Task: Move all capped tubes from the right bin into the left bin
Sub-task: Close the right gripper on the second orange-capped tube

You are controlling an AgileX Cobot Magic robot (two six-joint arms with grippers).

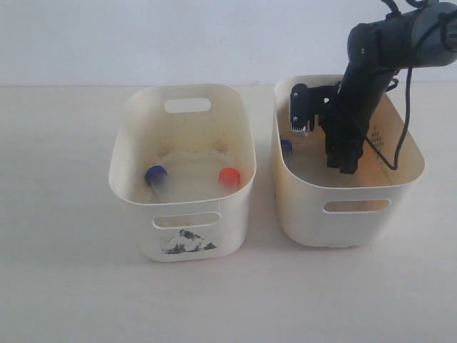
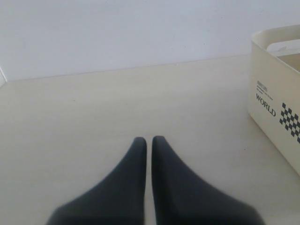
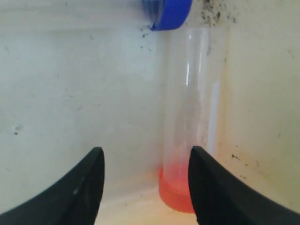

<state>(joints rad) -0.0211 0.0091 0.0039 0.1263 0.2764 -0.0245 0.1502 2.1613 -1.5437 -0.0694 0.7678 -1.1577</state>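
The cream right bin has my right arm reaching down into it. My right gripper is open. A clear capped tube with an orange-red cap lies along the bin's wall, its cap end between my fingers and close against one finger. Past it shows the blue cap of a second tube. The left bin, with its torn sticker, holds a blue-capped tube and an orange-red-capped tube. My left gripper is shut and empty above bare table.
The two bins stand side by side with a narrow gap between them. A black cable hangs from the right arm over the right bin. In the left wrist view a cream bin wall printed "WORLD" with a checker mark stands off to one side.
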